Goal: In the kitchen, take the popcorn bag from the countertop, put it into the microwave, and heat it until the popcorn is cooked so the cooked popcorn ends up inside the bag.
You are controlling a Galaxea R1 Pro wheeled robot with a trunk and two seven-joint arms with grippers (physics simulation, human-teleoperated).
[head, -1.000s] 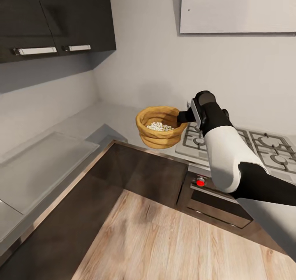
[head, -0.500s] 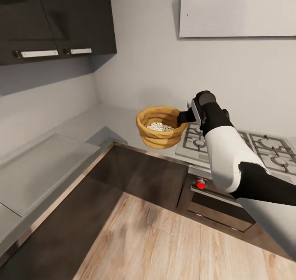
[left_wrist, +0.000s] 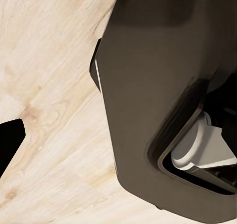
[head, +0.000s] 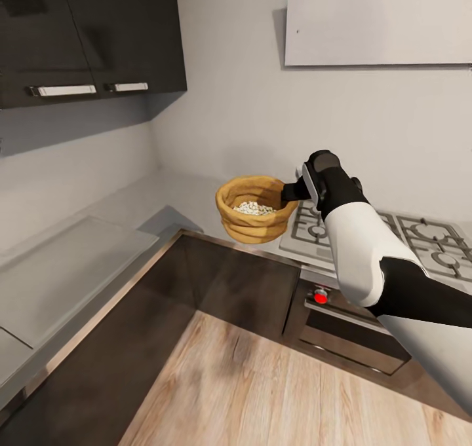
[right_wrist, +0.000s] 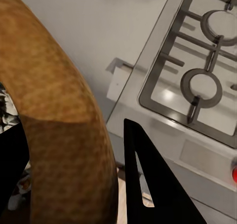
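The popcorn bag (head: 252,218), a tan-orange sack with a thick rolled rim, hangs in the air over the countertop's (head: 172,198) corner, just left of the gas hob. White popcorn (head: 254,207) lies inside it. My right gripper (head: 292,189) is shut on the bag's right rim. In the right wrist view the rim (right_wrist: 54,110) sits between the black fingers (right_wrist: 148,184) of the right gripper (right_wrist: 74,135). The left wrist view has one black fingertip (left_wrist: 9,144) over wooden floor beside a dark robot part. The microwave is out of view.
A gas hob (head: 387,233) with grates lies right of the bag, over an oven with a red knob (head: 320,296). Dark upper cabinets (head: 85,33) hang at the left, and a pale panel (head: 380,17) sits on the wall. A grey worktop (head: 65,262) runs along the left.
The whole head view has shifted a little as the camera moved. The bag stays held in my right gripper beside the hob.
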